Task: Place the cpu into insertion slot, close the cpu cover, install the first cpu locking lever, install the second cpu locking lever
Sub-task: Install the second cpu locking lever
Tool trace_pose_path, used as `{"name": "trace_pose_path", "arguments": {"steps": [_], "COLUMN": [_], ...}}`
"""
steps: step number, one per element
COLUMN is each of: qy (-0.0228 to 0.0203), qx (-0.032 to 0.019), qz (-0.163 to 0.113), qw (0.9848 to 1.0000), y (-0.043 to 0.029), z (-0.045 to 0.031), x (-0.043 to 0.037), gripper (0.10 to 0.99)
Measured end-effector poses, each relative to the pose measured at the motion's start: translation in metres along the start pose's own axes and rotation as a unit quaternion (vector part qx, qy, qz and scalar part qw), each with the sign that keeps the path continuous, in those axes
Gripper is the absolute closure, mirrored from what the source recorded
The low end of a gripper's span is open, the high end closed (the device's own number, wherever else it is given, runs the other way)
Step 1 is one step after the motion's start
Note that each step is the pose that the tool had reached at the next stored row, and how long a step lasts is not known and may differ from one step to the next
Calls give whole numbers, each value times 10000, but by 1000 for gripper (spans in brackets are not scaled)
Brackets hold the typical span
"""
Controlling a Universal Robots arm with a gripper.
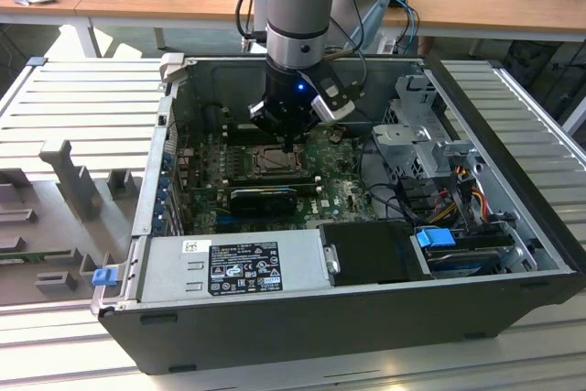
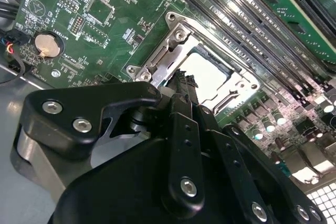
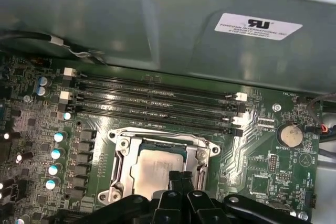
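Open computer case [image 1: 513,226] lay on slatted metal bench [image 1: 92,107]. Green motherboard [image 3: 262,145] carried coin battery [image 3: 289,136] beside black memory slots [image 3: 152,98]. Blue clip [image 1: 103,275] sat beside the case's corner.

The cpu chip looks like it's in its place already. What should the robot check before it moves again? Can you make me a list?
1. The cpu lies flat in the insertion slot: ok.
2. The cpu cover is down, framing the chip: ok.
3. Locking levers hooked down: cannot tell.
4. The gripper is shut and holds nothing: ok.
5. The gripper tips are over the chip's edge, clear of the memory slots: ok.
6. Tips touching the chip: cannot tell.
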State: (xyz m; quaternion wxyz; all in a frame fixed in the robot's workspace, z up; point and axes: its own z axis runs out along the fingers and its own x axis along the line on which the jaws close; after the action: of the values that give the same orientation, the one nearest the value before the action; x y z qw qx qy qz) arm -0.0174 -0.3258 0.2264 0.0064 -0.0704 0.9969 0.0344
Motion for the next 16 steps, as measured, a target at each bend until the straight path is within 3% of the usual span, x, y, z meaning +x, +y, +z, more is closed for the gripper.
{"name": "trace_pose_path", "arguments": {"steps": [5, 7, 16], "qy": [-1, -1, 0], "qx": [-1, -2, -1], "qz": [-1, -2, -1], "qw": [10000, 10000, 10000], "y": [4, -2, -170], "z": [-105, -110, -123], "x": [-2, -2, 22], "gripper": [980, 980, 980]}}
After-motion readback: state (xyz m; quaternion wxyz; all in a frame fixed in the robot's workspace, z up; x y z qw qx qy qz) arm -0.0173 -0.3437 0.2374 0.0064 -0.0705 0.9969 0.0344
